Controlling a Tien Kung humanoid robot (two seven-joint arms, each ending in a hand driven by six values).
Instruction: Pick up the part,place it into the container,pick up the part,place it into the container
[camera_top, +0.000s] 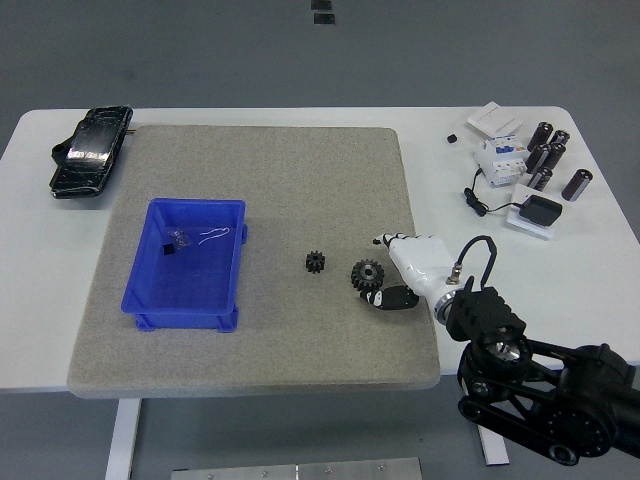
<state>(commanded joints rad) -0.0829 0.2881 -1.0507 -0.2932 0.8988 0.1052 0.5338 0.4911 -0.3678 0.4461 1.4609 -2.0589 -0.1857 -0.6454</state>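
Two black gears lie on the grey mat (260, 180): a small gear (316, 262) and a larger gear (366, 274) to its right. My right hand (384, 270), white with dark fingertips, sits just right of the larger gear, its fingers spread above the gear and its thumb (385, 297) below it, holding nothing. The blue container (150, 270) stands on the mat's left side with a small black piece and a thin wire inside. My left arm does not show.
A black pouch (90, 150) lies at the table's far left corner. Dark cylinders (552, 155), a white electrical unit (500, 155), a black adapter with cable (540, 210) and white cards (495, 120) crowd the far right of the table.
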